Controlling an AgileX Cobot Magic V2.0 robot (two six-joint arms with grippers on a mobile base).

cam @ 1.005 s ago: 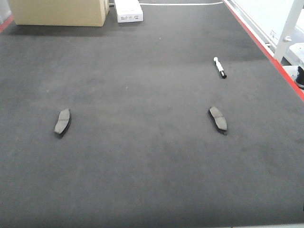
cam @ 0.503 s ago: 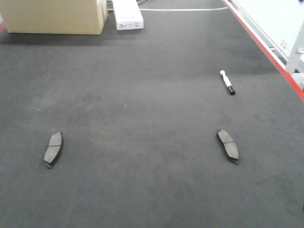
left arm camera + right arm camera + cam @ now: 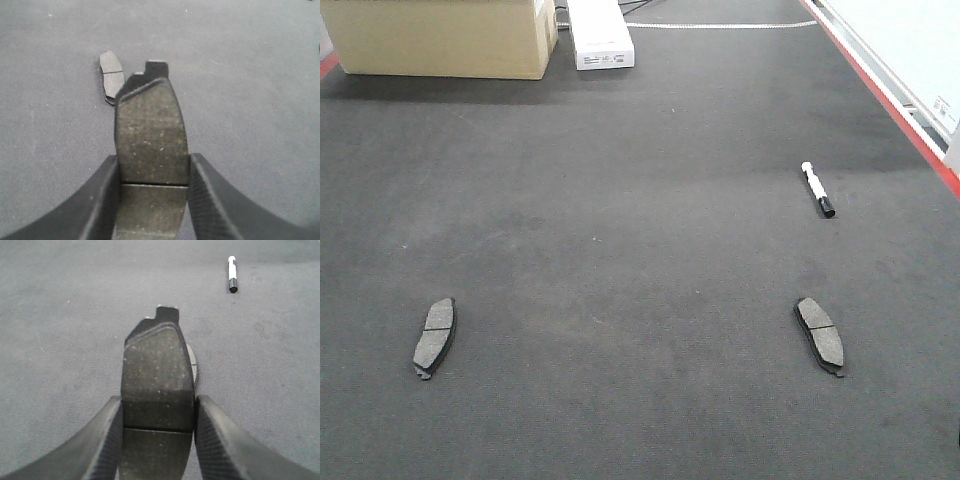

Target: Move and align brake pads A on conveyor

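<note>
On the wide dark felt-like conveyor belt (image 3: 640, 230), one flat curved brake pad (image 3: 434, 338) lies near the left edge, another (image 3: 819, 335) near the right; a marker pen (image 3: 817, 189) lies behind the right one, and a cardboard box (image 3: 445, 38) and a white carton (image 3: 600, 34) sit at the far edge.

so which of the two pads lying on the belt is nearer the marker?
The pad on the right side of the front view: the marker pen lies just beyond it, while the other pad sits far across the belt.

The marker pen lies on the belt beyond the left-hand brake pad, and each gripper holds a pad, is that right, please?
Not quite: the marker pen lies beyond the right-hand pad, as the front view shows. Each gripper, left and right, does hold a pad.
</note>
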